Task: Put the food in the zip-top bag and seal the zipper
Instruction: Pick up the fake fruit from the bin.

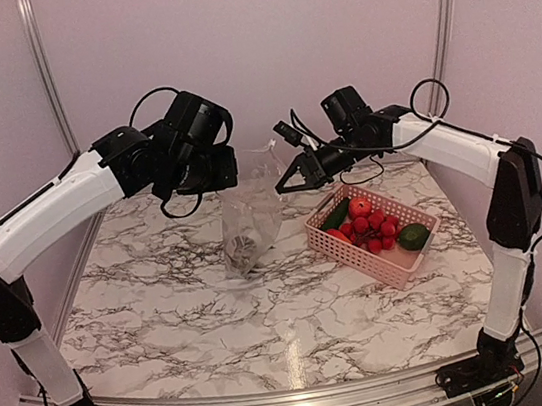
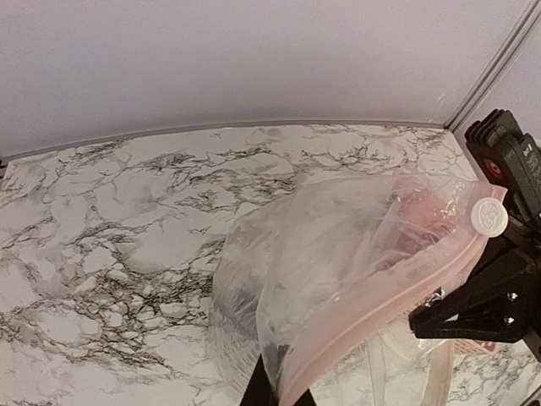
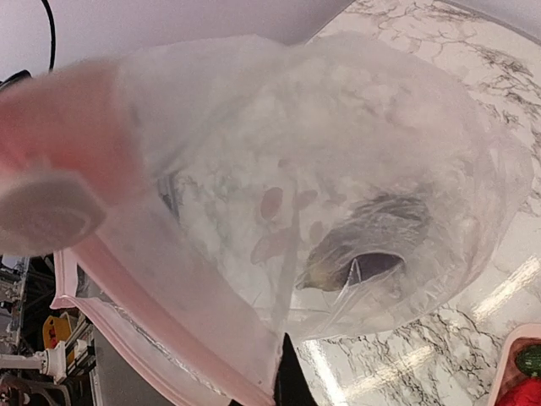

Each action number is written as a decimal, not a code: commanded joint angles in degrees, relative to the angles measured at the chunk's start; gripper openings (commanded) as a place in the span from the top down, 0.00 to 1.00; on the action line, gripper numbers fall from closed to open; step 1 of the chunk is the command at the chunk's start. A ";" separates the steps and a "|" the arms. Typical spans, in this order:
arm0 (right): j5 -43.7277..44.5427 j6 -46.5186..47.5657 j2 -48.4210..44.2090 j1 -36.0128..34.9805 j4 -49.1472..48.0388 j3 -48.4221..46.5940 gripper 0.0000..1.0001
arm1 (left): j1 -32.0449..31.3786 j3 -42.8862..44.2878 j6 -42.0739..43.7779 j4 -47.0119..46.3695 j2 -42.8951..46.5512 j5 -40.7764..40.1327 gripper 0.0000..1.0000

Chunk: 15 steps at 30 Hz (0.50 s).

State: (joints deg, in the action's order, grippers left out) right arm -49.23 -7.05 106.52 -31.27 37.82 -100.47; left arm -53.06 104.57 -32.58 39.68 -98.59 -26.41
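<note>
The clear zip-top bag (image 1: 251, 221) hangs upright over the table, its bottom resting on the marble. My left gripper (image 1: 230, 176) is shut on the left end of its mouth, and my right gripper (image 1: 284, 183) is shut on the right end. In the left wrist view the pinkish zipper (image 2: 397, 288) runs from my left gripper (image 2: 279, 394) up to a white slider (image 2: 489, 217). A dark piece (image 3: 372, 254) lies at the bottom of the bag (image 3: 338, 152). The rest of the food sits in the pink basket (image 1: 393, 265): red fruits (image 1: 361, 208), a red ball cluster (image 1: 376, 232), a cucumber (image 1: 336, 216) and a round green piece (image 1: 414, 235).
The pink basket stands on the marble table (image 1: 165, 309) right of the bag, under my right arm. Metal rails border the table at the back (image 2: 254, 125) and along the front edge (image 1: 299, 401).
</note>
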 commanded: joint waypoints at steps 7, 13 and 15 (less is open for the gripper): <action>-11.77 2.23 4.26 2.77 4.07 -7.85 0.69 | 1.91 7.62 6.52 13.55 -7.21 -4.11 1.00; -1.98 15.91 -2.83 6.96 10.88 -5.82 0.48 | 3.12 2.12 8.03 6.42 -3.07 0.19 1.00; 8.72 22.76 -5.18 7.35 12.82 -5.17 0.44 | 3.43 -0.48 8.04 2.88 -0.92 1.55 1.00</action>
State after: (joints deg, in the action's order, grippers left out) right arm -54.81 2.13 108.16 -25.69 44.99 -105.71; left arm -50.33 108.27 -26.28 47.88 -103.90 -28.32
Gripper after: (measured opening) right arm 0.530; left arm 0.012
